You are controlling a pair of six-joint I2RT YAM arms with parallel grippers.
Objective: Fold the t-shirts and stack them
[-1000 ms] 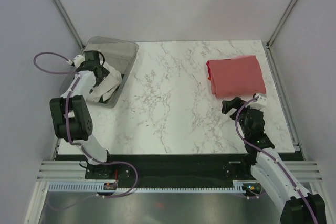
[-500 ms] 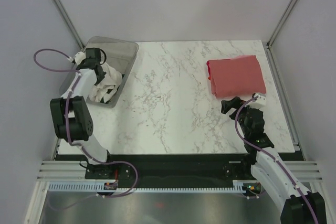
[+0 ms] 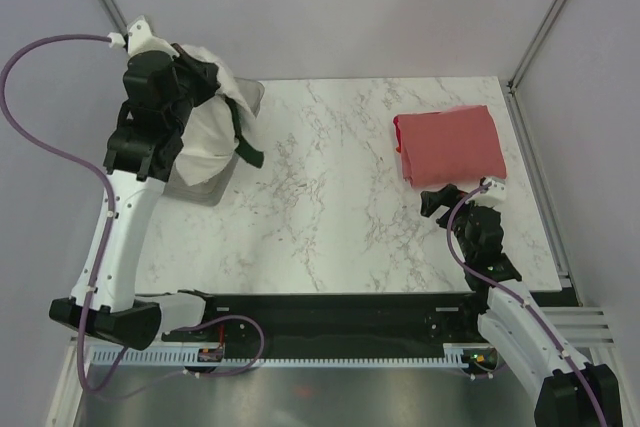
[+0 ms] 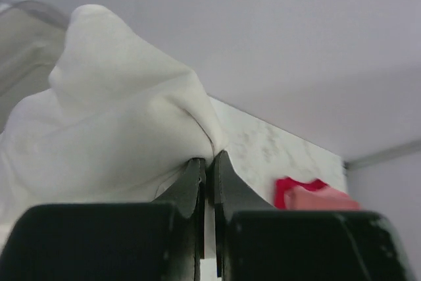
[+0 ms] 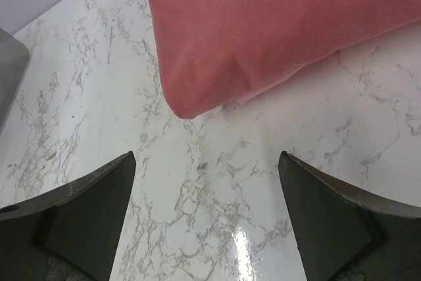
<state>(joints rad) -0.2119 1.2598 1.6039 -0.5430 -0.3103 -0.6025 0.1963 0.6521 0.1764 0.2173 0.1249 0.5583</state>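
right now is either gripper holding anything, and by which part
The left gripper is shut on the cream-white t-shirt, pinching a bunched fold of cloth. The right gripper is open, holding nothing.

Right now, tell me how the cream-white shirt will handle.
Likely floppy: the cream-white shirt hangs in bunched folds from the shut left gripper. Probably light, held by one pinch. Its dark sleeve dangles and may snag the bin.

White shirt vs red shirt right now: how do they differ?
White shirt hangs bunched in the air, pinched by the left fingers; red shirt lies folded flat on the table. White shirt shows dark sleeves; red shirt is plain. Both are cloth tees.
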